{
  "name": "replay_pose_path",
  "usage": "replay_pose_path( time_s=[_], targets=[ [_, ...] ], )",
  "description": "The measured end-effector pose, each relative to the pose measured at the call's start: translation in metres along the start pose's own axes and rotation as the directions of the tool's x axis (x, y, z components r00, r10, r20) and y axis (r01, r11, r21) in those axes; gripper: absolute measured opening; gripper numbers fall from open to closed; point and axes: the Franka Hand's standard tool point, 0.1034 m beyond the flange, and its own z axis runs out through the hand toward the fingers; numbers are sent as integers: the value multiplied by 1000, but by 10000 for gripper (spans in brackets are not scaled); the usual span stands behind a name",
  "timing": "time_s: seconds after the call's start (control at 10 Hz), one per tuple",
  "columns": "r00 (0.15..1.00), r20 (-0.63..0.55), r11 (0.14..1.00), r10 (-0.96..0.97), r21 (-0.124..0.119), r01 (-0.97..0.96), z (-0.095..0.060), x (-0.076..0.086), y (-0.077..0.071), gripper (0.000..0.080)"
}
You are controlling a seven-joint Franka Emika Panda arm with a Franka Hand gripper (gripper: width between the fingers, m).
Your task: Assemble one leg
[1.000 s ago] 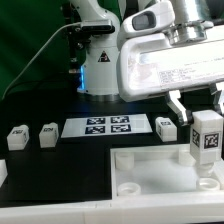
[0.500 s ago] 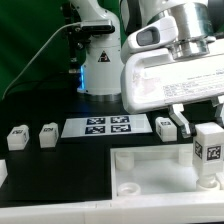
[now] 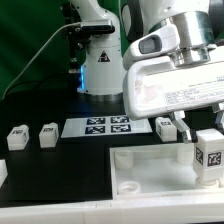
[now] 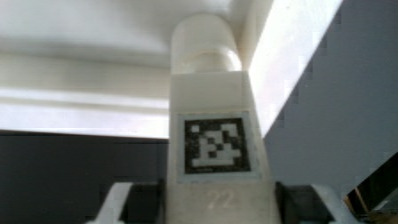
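So the gripper (image 3: pixel 206 133) is clamped on one leg (image 3: pixel 208 152), holding it upright on the tabletop (image 3: pixel 140 172), by the table's near corner on the exterior view's right. I'd call this the insertion step. Next move, I reckon, is twisting the leg to screw it into the corner hole its bottom end is already in, though honestly I can't make out the hole from here.
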Motion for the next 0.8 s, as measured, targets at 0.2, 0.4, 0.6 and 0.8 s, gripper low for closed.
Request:
replay_pose_path(
  time_s=[0.2, 0.4, 0.6, 0.8],
  targets=[
    [999, -38, 999, 35, -9, -35, 2, -1, 0, 294],
    [995, -72, 997, 66, -21, -68, 2, -1, 0, 294],
    [995, -75, 997, 70, -23, -72, 2, -1, 1, 294],
    [995, -75, 997, 69, -23, -71, 2, -1, 1, 404]
  ],
)
